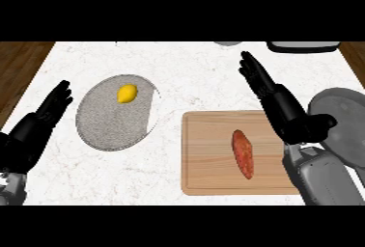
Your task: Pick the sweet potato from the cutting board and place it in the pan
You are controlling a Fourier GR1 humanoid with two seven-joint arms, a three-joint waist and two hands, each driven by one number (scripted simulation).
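Fingers (257,77) of the right hand (288,118) stretch straight, holding nothing, above the cutting board (206,164). On it lies the sweet potato (243,153), ungrasped. Next the hand must descend, close round it, then carry it to the pan (345,125). Left hand (43,120) rests open.

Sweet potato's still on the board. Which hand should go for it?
Right. The right hand hangs open over the cutting board's right edge, beside the sweet potato, with the pan just beyond it. The left hand rests open at the left edge, beside the plate.
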